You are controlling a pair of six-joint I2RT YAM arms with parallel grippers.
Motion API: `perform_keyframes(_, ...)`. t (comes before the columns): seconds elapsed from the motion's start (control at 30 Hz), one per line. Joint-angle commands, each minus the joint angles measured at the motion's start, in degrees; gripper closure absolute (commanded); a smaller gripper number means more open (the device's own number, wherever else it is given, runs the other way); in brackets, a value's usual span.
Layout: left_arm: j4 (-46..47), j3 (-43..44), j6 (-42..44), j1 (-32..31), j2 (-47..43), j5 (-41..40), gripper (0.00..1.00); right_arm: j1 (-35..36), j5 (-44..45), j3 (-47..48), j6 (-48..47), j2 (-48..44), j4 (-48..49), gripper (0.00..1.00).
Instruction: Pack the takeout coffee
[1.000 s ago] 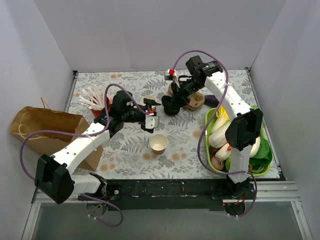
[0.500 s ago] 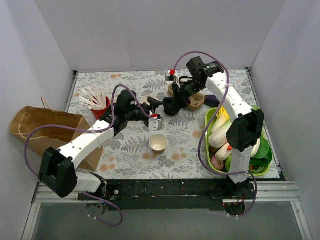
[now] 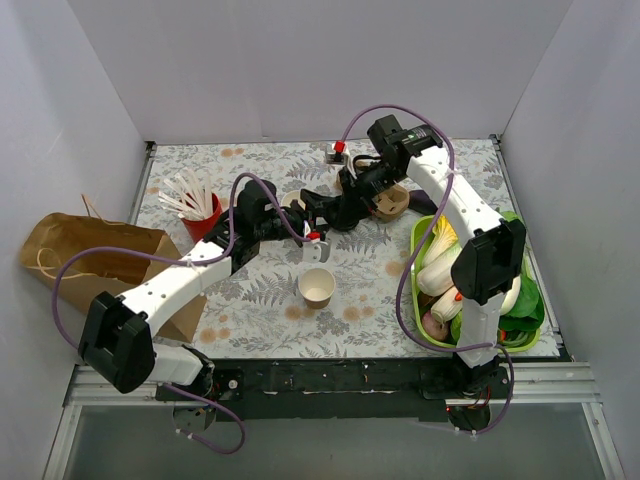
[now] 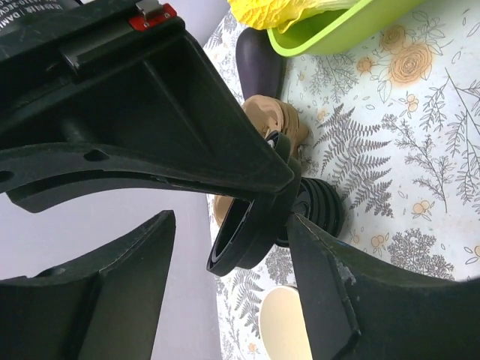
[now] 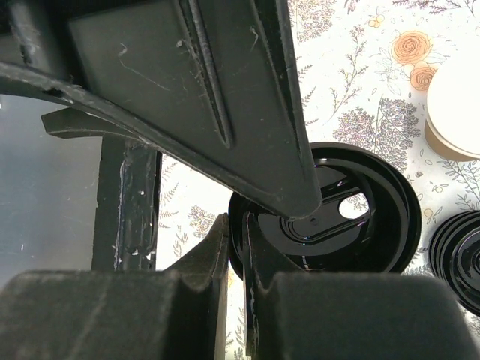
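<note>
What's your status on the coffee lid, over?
Right gripper pinching black lid by its rim. Left gripper open, jaws straddling that lid. Paper cup upright, unlidded. Nothing over it.

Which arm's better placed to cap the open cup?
Right, probably: the right end effector pinches the round black plastic lid by the rim. The left end effector is open, fingers either side of that lid, gripping nothing. The cream-white paper cup stands uncapped nearer the bases.

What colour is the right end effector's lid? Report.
Black; the lid shows best from the right wrist.
</note>
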Motion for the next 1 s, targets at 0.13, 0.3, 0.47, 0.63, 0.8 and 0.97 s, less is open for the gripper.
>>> perform_keyframes(0.13,-6.8,3.4,4.9,-0.2,1.5,1.6,0.47,0.2,-2.2,0.5,0.6,-1.3,0.4,0.99)
perform_keyframes(0.3,-7.6,4.1,6.2,-0.3,2.7,1.2,0.55,0.2,-1.8,-0.3,0.5,-1.7,0.5,0.99)
perform_keyframes(0.47,-6.7,4.4,6.7,-0.4,3.5,-0.9,0.70,0.2,-1.8,0.0,0.4,-1.5,0.4,0.99)
perform_keyframes(0.63,-5.8,4.8,5.4,-0.8,3.6,-3.2,0.76,0.2,-1.8,0.6,0.3,-1.2,0.0,0.99)
perform_keyframes(0.8,-8.8,6.5,-0.3,-0.7,3.7,-3.3,0.84,-0.1,-0.1,4.2,3.5,-0.8,1.9,0.78)
perform_keyframes(0.97,-11.7,9.0,-14.6,-0.8,3.0,-4.8,0.88,-4.1,1.1,4.3,12.6,-5.0,16.4,0.57)
